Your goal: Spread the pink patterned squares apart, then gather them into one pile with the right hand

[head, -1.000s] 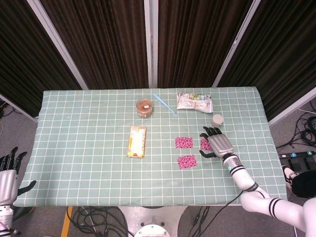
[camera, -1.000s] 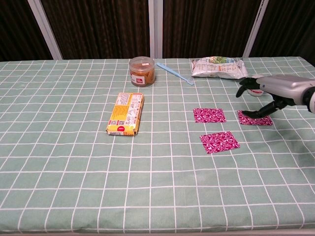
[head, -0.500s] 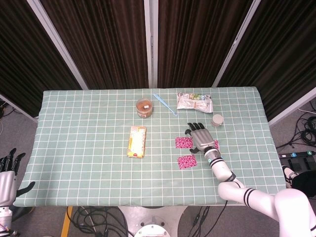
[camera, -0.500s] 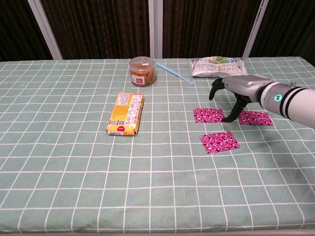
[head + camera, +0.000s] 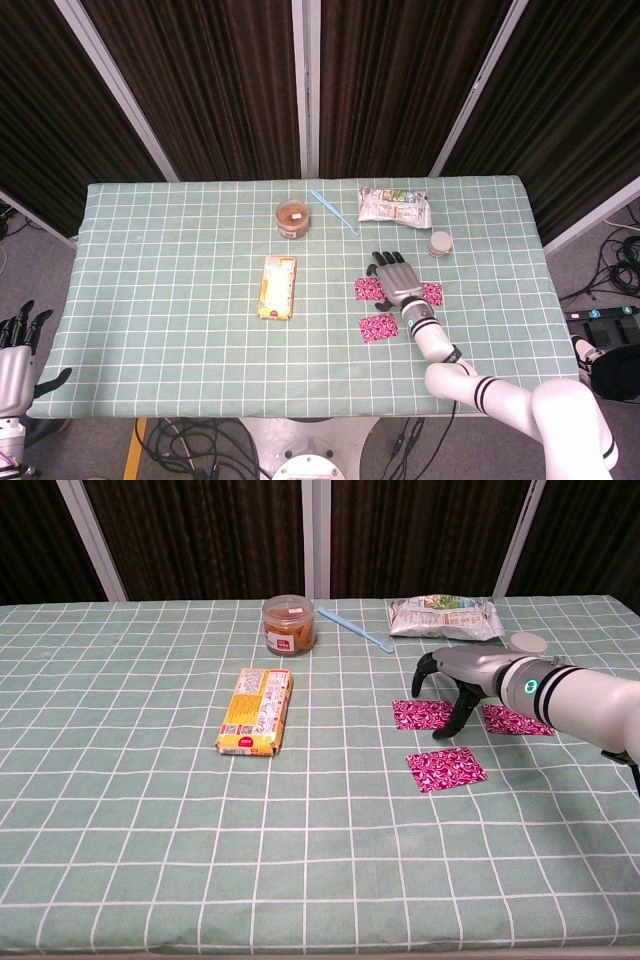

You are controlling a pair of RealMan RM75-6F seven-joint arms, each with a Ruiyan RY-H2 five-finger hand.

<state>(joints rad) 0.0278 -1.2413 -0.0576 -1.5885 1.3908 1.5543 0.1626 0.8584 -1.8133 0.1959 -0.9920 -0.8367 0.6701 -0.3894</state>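
Three pink patterned squares lie apart on the green checked cloth. My right hand [image 5: 396,279] [image 5: 458,676] arches over the right edge of the far left square [image 5: 368,288] [image 5: 422,715], fingers spread and pointing down, nothing held. The near square [image 5: 378,327] [image 5: 446,768] lies just in front of the hand. The right square [image 5: 433,293] [image 5: 518,720] sits partly hidden under the wrist. My left hand [image 5: 17,347] hangs off the table's near left corner, fingers apart and empty.
A yellow packet [image 5: 278,287] [image 5: 257,711] lies mid-table. At the back stand a brown jar [image 5: 292,217] [image 5: 288,624], a blue stick [image 5: 335,212] [image 5: 357,630], a snack bag [image 5: 394,206] [image 5: 444,618] and a small white pot [image 5: 440,243] [image 5: 526,642].
My right hand has moved left, off the right square and over to the far left square. The squares have stayed in place. The left hand has sunk slightly.
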